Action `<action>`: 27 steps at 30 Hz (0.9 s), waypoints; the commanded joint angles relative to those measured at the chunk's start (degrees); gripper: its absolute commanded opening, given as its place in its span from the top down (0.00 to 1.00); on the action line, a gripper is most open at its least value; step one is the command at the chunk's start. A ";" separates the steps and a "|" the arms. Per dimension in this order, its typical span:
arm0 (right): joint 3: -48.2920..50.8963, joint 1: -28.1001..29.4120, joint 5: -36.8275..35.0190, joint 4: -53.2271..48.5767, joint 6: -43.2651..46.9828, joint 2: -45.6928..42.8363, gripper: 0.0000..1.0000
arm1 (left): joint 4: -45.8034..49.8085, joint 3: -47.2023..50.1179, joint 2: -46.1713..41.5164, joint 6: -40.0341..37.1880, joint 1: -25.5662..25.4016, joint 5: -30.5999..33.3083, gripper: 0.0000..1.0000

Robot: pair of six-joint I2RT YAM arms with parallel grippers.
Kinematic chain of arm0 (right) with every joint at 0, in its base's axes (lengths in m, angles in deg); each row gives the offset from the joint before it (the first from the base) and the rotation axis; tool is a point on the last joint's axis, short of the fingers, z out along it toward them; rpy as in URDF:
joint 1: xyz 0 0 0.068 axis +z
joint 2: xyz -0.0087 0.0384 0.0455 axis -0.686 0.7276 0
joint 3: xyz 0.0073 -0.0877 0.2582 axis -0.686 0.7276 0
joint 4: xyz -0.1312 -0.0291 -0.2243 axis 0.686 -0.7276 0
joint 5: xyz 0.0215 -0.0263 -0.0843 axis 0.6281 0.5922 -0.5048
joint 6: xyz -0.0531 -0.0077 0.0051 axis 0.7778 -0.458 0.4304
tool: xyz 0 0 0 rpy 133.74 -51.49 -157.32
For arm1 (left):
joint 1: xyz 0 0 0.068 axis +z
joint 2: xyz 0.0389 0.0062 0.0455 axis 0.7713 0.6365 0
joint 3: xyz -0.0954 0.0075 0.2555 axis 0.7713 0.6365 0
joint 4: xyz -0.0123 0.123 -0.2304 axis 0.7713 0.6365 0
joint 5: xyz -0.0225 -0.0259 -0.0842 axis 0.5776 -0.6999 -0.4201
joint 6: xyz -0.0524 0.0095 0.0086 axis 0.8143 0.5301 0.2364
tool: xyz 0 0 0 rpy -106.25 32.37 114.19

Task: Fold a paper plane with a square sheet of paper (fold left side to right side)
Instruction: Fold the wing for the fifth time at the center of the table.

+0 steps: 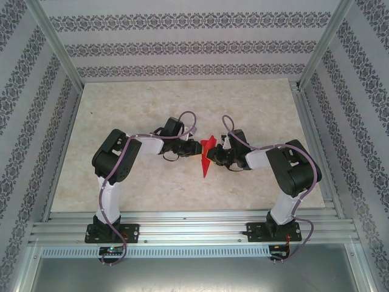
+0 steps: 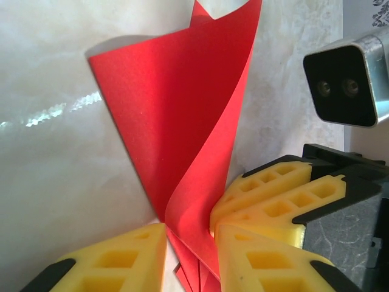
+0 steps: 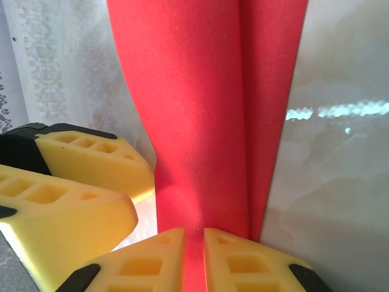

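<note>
**A:** Right gripper [image 3: 193, 234] is over the red paper [image 3: 206, 121] with a small gap between its yellow pads. What's the left gripper [image 2: 189, 234] doing?

**B:** It's straddling the same sheet, but I can't tell if it's actually gripping. The paper's curling upward between them, mid-table [image 1: 152, 109].

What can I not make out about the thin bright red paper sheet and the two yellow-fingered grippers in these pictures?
Top external view: the thin bright red paper sheet is too small to show its creases.
Left wrist view: the bottom edge cuts off its lower end; whether the left gripper presses it is unclear.
Right wrist view: the top edge cuts off its upper part, and the right gripper covers part of its base.
</note>
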 commanded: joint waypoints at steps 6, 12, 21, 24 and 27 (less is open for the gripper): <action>0.00 0.31 -3.79 -1.82 0.61 1.13 0.83 | 2.04 -2.13 2.66 -0.02 -0.51 -3.18 0.70; -0.08 0.31 -3.75 -2.08 0.71 0.88 0.83 | 4.63 -1.70 2.09 -0.89 -0.71 -0.60 0.70; -0.26 0.26 -3.85 -2.52 0.83 0.86 0.83 | 12.99 -1.79 -1.25 -1.50 -0.73 4.03 0.71; -0.26 0.31 -3.84 -2.49 0.81 0.94 0.83 | 13.35 -1.87 -1.98 -0.40 -0.96 4.31 0.70; -0.26 0.32 -3.76 -2.26 0.85 0.94 0.83 | 13.88 -3.00 -1.42 -0.12 -1.24 3.99 0.69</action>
